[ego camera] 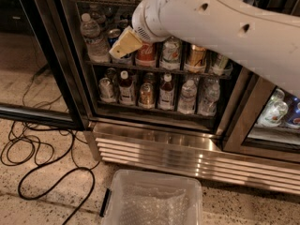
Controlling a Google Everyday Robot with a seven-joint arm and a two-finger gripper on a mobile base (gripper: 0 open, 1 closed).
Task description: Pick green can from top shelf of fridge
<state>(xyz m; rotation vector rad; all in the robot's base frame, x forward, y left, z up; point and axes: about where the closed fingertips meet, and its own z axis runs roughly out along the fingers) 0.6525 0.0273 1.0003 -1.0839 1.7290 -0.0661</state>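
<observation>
The one camera looks down, close on the fridge (187,146), hand (118,49) upper centre-left.

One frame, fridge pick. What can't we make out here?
Camera view only:
- Highest shelf in view: its drinks are cut off by the top edge, so the green can cannot be singled out.
- Gripper, before the second row's left end, partly hides a blue can.
- Arm covers the fridge's upper right.

Open fridge (154,146): gripper (125,42) hangs before upper left lanes; cans and bottles (167,92) mixed, with gaps between. Floor: plastic bin (152,191) in front, cables (28,144) left.
</observation>
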